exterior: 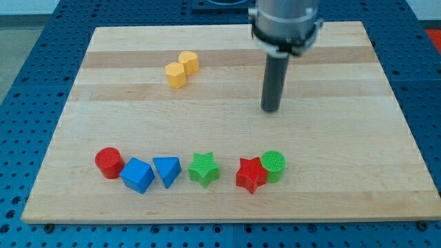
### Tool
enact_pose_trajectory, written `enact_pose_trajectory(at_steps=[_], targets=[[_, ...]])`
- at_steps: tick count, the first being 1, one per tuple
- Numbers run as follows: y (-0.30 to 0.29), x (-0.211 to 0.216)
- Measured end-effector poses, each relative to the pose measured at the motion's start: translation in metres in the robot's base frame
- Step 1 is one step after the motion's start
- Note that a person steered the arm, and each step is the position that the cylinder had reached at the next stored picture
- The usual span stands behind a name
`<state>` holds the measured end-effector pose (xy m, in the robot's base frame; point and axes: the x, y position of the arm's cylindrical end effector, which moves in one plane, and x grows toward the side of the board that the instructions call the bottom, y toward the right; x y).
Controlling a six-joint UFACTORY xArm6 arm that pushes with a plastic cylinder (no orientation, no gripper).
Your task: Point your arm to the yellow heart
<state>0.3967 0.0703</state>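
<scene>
Two yellow blocks sit together near the view's top left of the wooden board (pixel 344 138): one (pixel 189 62) at the upper right of the pair and one (pixel 176 74) at the lower left, touching it. Which of them is the heart I cannot tell from this angle. My tip (pixel 271 109) rests on the board to the view's right of them, well apart, slightly lower in the view.
A row of blocks lies near the view's bottom: a red cylinder (pixel 109 162), a blue cube (pixel 137 175), a blue triangle (pixel 167 170), a green star (pixel 204 169), a red star (pixel 251 174) and a green cylinder (pixel 273 165).
</scene>
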Motion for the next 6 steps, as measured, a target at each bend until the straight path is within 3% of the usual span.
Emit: enact_pose_trajectory(at_steps=[1, 2, 4, 6], targets=[[-0.004, -0.061], [-0.028, -0.089], [-0.093, -0.123], [-0.152, -0.118]])
